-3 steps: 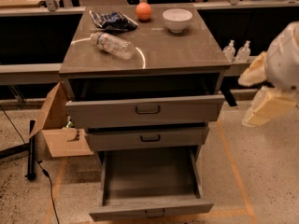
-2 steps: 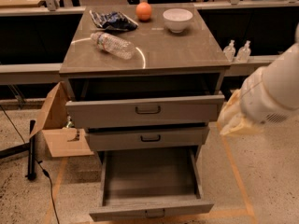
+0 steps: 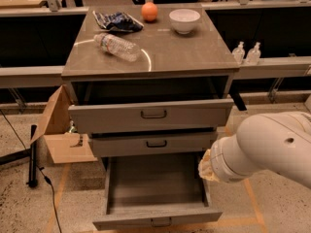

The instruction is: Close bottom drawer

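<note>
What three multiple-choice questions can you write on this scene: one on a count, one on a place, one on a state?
1. How many drawer fronts has the cabinet? A) two B) three C) four
2. Where is the tool? A) above the cabinet B) left of the cabinet C) at the right side of the bottom drawer
3. The bottom drawer is: A) pulled far out B) fully shut C) taken away

Key: 1 B, three fronts with handles show. 2 C, the tool sits by the drawer's right wall. 3 A, its empty inside is exposed.
</note>
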